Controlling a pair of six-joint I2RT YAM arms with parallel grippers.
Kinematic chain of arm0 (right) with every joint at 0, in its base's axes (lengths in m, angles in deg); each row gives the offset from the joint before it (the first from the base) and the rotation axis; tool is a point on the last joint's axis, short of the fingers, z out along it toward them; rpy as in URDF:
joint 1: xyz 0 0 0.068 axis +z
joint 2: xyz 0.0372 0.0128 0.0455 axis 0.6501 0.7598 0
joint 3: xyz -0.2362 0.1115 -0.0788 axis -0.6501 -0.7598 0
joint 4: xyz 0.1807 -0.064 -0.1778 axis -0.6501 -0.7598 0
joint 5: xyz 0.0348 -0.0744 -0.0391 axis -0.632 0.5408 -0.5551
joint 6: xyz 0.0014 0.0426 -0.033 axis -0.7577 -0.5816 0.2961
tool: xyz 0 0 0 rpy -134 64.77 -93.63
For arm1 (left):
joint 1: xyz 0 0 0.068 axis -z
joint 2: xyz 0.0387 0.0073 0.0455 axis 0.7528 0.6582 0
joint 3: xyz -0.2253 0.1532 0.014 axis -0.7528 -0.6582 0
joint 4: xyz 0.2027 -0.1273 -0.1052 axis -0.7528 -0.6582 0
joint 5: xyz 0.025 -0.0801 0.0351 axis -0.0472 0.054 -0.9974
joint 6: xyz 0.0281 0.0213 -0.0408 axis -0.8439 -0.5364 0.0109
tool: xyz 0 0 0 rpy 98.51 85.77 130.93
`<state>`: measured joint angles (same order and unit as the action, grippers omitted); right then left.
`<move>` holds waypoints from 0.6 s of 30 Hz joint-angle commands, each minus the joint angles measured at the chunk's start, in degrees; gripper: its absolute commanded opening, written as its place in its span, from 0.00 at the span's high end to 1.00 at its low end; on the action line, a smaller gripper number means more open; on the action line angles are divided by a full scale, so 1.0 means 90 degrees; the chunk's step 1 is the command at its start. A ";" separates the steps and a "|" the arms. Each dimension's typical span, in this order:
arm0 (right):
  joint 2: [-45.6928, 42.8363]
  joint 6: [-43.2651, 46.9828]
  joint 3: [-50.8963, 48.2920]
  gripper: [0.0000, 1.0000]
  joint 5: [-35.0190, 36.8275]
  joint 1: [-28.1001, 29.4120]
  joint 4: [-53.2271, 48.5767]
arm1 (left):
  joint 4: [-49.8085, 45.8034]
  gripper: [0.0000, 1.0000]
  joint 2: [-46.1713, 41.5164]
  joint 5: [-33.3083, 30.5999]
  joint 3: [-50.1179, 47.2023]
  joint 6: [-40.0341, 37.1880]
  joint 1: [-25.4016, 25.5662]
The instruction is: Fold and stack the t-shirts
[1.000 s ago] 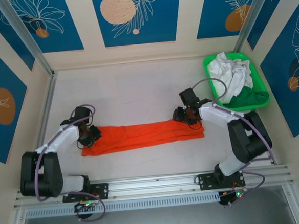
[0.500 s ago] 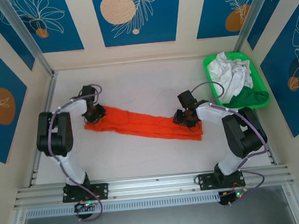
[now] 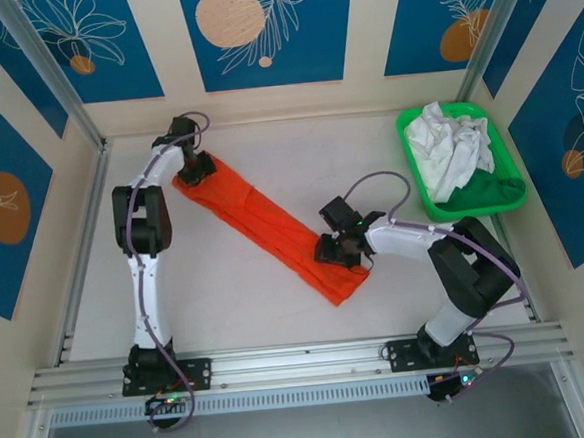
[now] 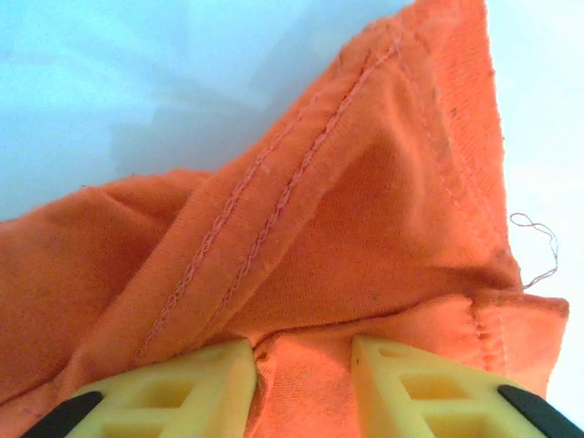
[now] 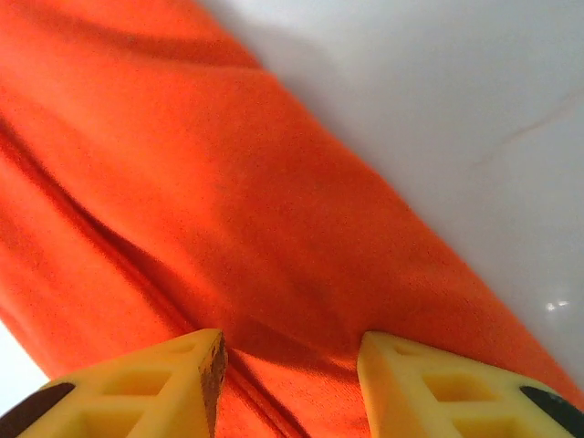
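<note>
The orange-red t-shirt [image 3: 267, 226], folded into a long narrow strip, lies slantwise on the table from far left to near centre. My left gripper [image 3: 196, 171] is at its far left end; in the left wrist view the fingers [image 4: 303, 351] stand apart over the hemmed cloth [image 4: 365, 201], which lies loose in the gap. My right gripper [image 3: 334, 251] is near the strip's near end, its fingers [image 5: 292, 351] apart over the cloth [image 5: 228, 182]. The white t-shirt [image 3: 452, 148] is crumpled in the tray.
The green tray [image 3: 506, 199] stands at the far right against the wall. A metal rail [image 3: 302, 359] runs along the near edge by the arm bases. Bare table [image 3: 228, 304] lies on the near left and at the far middle.
The left gripper swept the shirt's left end away toward the far wall, turning the strip from level to diagonal, and its fingers have parted. The right gripper shifted left and nearer with its end.
</note>
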<state>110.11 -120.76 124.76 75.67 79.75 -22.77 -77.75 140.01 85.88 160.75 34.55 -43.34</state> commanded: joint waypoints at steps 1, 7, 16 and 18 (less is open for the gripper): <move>0.0570 -0.0223 0.0308 0.55 -0.0439 0.0534 -0.0343 | -0.0893 0.63 0.0753 0.0066 0.0436 -0.0128 -0.0061; 0.1336 0.0213 0.1484 0.55 -0.0465 0.1289 -0.0668 | -0.0875 0.62 0.0862 0.0307 0.0697 -0.0178 0.0004; 0.0515 0.0827 0.1694 0.43 0.0048 0.1114 -0.0520 | -0.0770 0.54 0.0205 0.0442 0.0800 -0.0420 -0.0015; 0.0276 0.1065 0.1639 0.36 0.0057 0.0965 -0.0270 | -0.0785 0.46 -0.0108 0.0424 0.0866 -0.0469 -0.0013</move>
<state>117.50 -114.97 139.58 74.71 90.03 -26.75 -80.77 142.78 88.72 167.36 31.71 -43.34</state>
